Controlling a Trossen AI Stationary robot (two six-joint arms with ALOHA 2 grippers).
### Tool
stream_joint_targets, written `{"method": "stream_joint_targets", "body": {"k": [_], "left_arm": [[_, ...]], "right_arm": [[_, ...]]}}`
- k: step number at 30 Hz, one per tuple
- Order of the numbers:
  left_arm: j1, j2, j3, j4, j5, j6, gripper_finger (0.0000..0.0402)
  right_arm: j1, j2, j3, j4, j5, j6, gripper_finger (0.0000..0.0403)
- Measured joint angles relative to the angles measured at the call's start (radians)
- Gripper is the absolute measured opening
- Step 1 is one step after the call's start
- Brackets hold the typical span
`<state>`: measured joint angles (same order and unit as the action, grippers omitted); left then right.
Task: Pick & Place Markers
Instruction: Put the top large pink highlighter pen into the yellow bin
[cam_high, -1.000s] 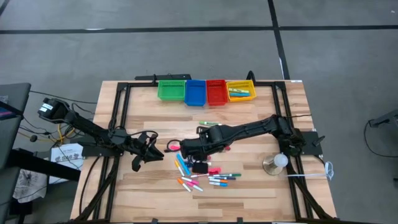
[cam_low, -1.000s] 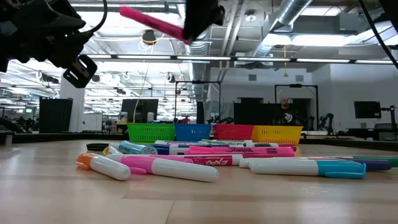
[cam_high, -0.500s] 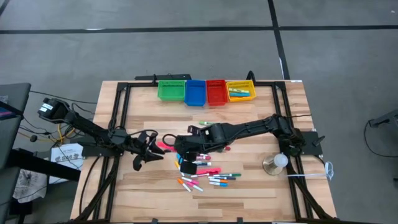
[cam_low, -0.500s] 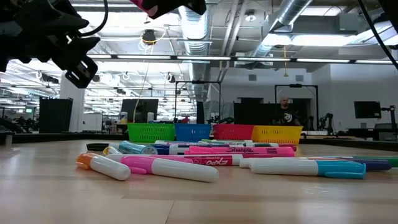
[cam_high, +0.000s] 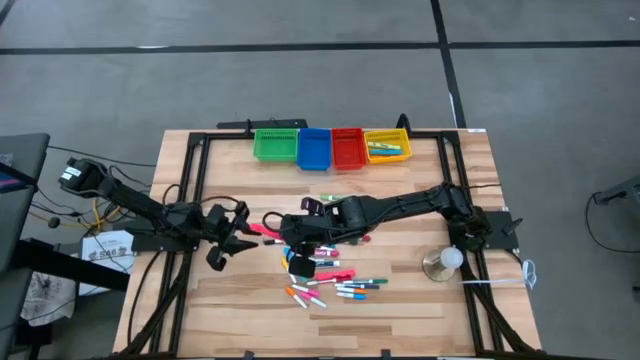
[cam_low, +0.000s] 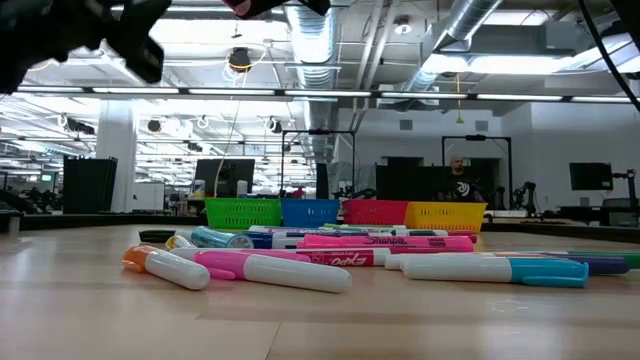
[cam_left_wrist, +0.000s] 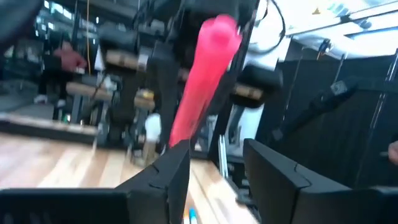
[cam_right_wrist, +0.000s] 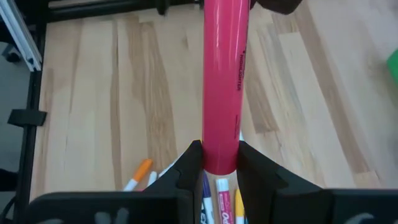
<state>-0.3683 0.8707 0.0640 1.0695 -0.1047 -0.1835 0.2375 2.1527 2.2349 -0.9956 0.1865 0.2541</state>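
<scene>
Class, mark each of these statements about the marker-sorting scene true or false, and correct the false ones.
1. The right claw grips a pink marker. True.
2. The left claw is closed on the pink marker. False: its fingers stand apart and the marker is ahead of them, not between them.
3. The yellow bin already holds markers. True.
4. The four bins sit at the near edge of the table, beside the pile of markers. False: they line the far edge, away from the pile.
5. The green bin stands between the blue bin and the red bin. False: it is at the row's left end.
</scene>
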Motion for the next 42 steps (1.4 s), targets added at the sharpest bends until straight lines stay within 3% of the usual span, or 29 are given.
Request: {"method": "stream_joint_targets", "body": {"k": [12, 25, 29, 35, 42], "left_arm": [[0.000, 0.028, 0.072, -0.021, -0.012, 0.072, 0.0191], [0.000, 0.028, 0.072, -0.022, -0.025, 0.062, 0.0196], [0.001, 0.028, 0.073, -0.053, -0.070, 0.021, 0.0196], [0.001, 0.028, 0.084, -0.089, -0.104, 0.019, 0.0196], [0.003, 0.028, 0.186, -0.215, -0.113, 0.097, 0.0195]], "right_arm": [[0.019, -0.012, -0.001, 0.012, 0.000, -0.001, 0.0064], [0.026, -0.025, -0.001, 0.010, 0.027, -0.018, 0.0064], [0.030, -0.048, -0.002, 0.003, 0.058, -0.039, 0.0064], [0.025, -0.151, -0.001, -0.013, 0.155, -0.096, 0.0064], [0.017, -0.306, -0.001, -0.123, 0.323, -0.105, 0.0064]]}}
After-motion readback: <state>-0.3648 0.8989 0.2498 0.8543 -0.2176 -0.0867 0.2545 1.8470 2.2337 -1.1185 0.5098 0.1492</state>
